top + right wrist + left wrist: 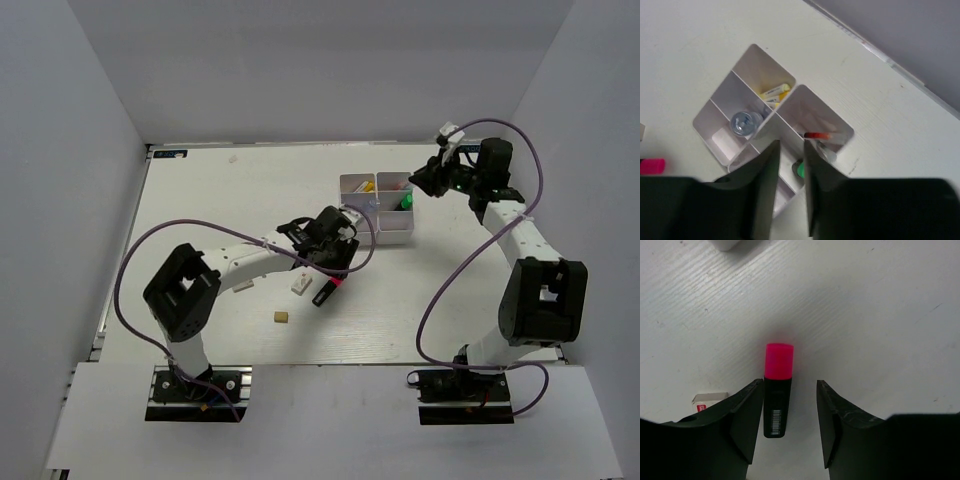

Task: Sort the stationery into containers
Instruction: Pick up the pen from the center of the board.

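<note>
Left gripper (789, 385) spread, straddling pink-and-black highlighter (777, 390) lying flat on surface (880, 315); its long axis ran along the fingers (747, 415), cap pointing away, body nearer one finger. Not yet pinched.

This is a robotics lab test cell, not a lived-in room. A bare white table (220, 190) is boxed in along its left, far and right edges by plain pale panels (70, 150). Two robot arms — the left arm (240, 265) and the right arm (520, 235) — are bolted at its near edge on black base plates (195, 385). Purple cables (190, 222) loop free, and a metal frame rail (103, 330) runs beside the left edge.
</note>
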You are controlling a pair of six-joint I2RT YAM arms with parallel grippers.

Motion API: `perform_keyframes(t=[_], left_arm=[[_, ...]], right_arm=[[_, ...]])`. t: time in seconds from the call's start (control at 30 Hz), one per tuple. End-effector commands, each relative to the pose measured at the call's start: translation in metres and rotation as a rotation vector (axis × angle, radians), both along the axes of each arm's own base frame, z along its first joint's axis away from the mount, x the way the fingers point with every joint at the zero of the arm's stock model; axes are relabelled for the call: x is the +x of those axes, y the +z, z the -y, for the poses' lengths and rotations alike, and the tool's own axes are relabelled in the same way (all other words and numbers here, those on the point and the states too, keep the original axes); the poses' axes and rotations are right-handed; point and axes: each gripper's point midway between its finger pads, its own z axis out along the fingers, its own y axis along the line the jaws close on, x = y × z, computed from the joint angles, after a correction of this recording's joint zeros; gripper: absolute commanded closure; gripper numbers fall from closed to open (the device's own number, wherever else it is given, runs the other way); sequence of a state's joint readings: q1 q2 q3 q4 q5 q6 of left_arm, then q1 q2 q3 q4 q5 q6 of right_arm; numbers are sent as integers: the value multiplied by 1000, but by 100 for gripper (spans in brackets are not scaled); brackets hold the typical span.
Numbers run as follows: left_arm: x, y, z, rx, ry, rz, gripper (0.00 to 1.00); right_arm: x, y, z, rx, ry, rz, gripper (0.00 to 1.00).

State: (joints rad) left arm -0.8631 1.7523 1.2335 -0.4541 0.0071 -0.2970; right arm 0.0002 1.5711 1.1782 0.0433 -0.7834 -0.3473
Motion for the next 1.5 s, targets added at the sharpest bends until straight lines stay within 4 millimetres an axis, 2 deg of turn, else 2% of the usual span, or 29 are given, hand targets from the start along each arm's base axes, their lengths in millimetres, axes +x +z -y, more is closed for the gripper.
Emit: perform_keyframes(t=[0.0, 0.07, 0.1, 0.2, 0.27, 0.3, 0.57, 0.7, 0.73, 0.8, 0.87, 0.9, 0.93, 1.0, 1.07, 1.13, 1.17, 1.23, 1.27, 1.3, 1.33, 1.37, 1.4, 1.43, 1.47], left_arm=[[-3, -2, -4, 67, -1, 0, 44], [-1, -3, -5, 80, 4, -2, 44], [-4, -13, -5, 112, 10, -15, 42], [0, -15, -8, 146, 25, -11, 39], [1, -22, -3, 161, 20, -11, 37], [-3, -28, -7, 183, 26, -34, 37], [-8, -44, -1, 214, 6, -55, 39], [-11, -48, -1, 228, 1, -54, 52], [-11, -48, -1, 228, 1, -54, 61], [-8, -45, 2, 218, 2, -47, 69], [-2, -31, 11, 175, 4, -15, 78], [-4, -16, 18, 137, -20, 9, 80], [1, 0, 29, 79, -24, 40, 80], [7, 30, 43, -12, -40, 95, 80], [14, 71, 59, -143, -52, 172, 80], [26, 104, 69, -252, -53, 232, 80], [36, 134, 78, -353, -42, 294, 80], [45, 152, 88, -413, -62, 378, 80], [52, 173, 96, -482, -66, 445, 80], [58, 177, 103, -498, -73, 474, 80], [67, 183, 106, -518, -63, 495, 80], [73, 187, 112, -531, -70, 522, 80], [80, 207, 121, -576, -67, 560, 80], [92, 194, 128, -563, -59, 554, 80], [97, 194, 134, -567, -59, 557, 80]], right_arm=[[-2, 0, 20, 30, -99, -34, 65], [-8, -6, 25, 28, -109, -41, 59], [-9, -5, 26, 30, -111, -38, 58], [-14, -8, 29, 39, -110, -50, 56], [-17, -9, 29, 45, -107, -60, 56], [-17, -9, 31, 46, -109, -58, 56], [-21, -7, 33, 58, -104, -61, 52], [-26, -9, 34, 64, -100, -75, 41], [-28, -8, 34, 66, -100, -73, 41], [-30, -9, 36, 70, -106, -80, 40], [-31, -8, 37, 74, -113, -95, 35], [-32, -10, 39, 77, -120, -109, 26], [-31, -10, 42, 87, -149, -129, 10], [-22, -11, 55, 96, -252, -140, 10], [-13, -17, 74, 156, -401, -222, 10], [-11, -20, 84, 181, -418, -270, 10], [-12, -19, 80, 198, -378, -288, 10], [-16, -17, 84, 243, -386, -311, 29], [-17, -21, 84, 250, -373, -315, 42], [-18, -19, 83, 254, -364, -306, 75], [-19, -19, 83, 253, -354, -304, 97], [-20, -20, 83, 252, -351, -309, 100], [-22, -22, 84, 248, -348, -314, 100], [-25, -23, 81, 248, -324, -320, 100], [-27, -22, 81, 250, -321, -322, 100]])
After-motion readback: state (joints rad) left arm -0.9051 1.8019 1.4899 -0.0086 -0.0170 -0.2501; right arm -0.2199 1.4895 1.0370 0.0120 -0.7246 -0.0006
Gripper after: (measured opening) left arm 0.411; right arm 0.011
